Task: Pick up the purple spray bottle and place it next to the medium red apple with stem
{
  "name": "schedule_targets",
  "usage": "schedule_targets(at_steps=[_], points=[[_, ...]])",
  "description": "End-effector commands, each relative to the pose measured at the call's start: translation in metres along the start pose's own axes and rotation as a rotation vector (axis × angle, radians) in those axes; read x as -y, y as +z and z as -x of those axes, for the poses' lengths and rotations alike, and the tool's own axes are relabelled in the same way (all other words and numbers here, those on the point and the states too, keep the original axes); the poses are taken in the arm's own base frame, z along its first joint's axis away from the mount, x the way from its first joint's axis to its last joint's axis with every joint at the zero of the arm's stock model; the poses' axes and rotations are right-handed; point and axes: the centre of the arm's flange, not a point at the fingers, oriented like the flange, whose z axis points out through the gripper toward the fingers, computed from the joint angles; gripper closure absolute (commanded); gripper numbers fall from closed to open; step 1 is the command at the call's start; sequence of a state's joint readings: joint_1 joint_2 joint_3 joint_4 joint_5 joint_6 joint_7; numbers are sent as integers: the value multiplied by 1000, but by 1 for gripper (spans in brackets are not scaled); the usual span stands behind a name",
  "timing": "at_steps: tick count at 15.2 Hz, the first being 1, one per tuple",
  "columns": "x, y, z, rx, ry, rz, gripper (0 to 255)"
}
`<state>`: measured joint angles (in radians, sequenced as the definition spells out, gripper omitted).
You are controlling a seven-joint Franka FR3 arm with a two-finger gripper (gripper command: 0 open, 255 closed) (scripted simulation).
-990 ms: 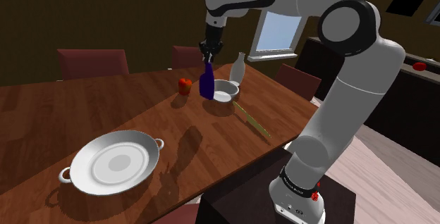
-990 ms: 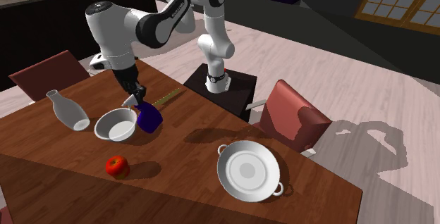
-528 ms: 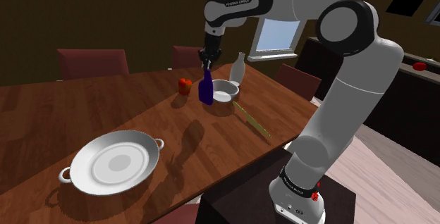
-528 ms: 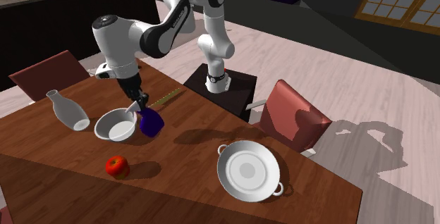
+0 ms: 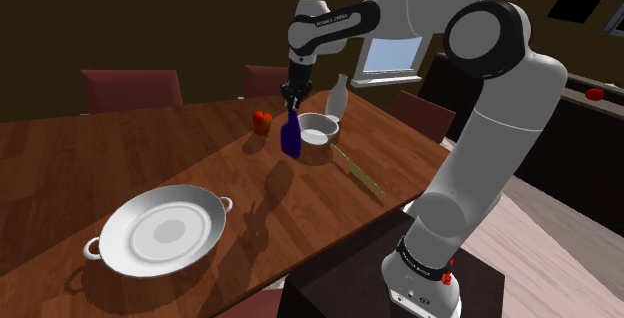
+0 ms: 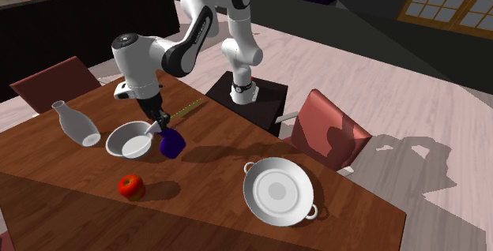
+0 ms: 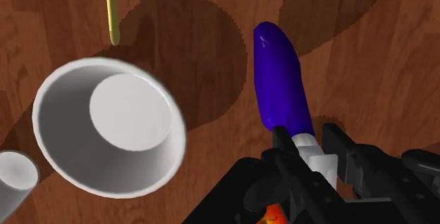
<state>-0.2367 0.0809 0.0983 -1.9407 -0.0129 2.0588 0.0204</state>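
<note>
Purple spray bottle (image 5: 290, 134) (image 6: 171, 142) (image 7: 282, 82) is clamped in the gripper (image 5: 292, 98) (image 6: 161, 122) (image 7: 311, 152). Both black fingers are closed on its white neck, with the purple body hanging below them. The wrist view shows this clearly: white collar between the fingers, body pointing away from the hand over the wood.

- Bottle sits slightly tilted in the shoulder view. Cannot tell whether its base is clear of the tabletop.
- It is just beside the white bowl (image 5: 320, 128) (image 6: 130, 140) (image 7: 106, 134), on the bowl's left side in the shoulder view. No contact between the two in the wrist view.
- Red apple (image 5: 262, 122) (image 6: 131, 186) stands on the wooden table (image 5: 100, 166) (image 6: 213, 218), near the bottle but apart from it. In the second exterior view it is lower left of the bowl.
- White flask (image 5: 338, 96) (image 6: 75, 123) stands upright on the far side of the bowl from the bottle.
- Thin yellow stick (image 5: 358, 171) (image 6: 188, 110) (image 7: 111, 8) lies flat on the table between the bowl and the table edge nearest the stand.
- White two-handled dish (image 5: 160, 231) (image 6: 278, 190) is well apart from the rest, toward the other end of the table.
- Red chair (image 6: 328, 131) is at the table edge near the dish.
</note>
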Motion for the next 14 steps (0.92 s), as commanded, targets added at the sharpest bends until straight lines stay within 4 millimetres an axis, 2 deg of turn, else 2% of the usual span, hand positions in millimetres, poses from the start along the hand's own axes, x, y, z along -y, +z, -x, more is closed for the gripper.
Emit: schedule_targets(at_steps=[1, 9, 10, 14], points=[[1, 10, 0, -1, 0, 0, 255], [1, 14, 0, -1, 0, 0, 255], [1, 14, 0, -1, 0, 0, 0], [1, 14, 0, -1, 0, 0, 0]])
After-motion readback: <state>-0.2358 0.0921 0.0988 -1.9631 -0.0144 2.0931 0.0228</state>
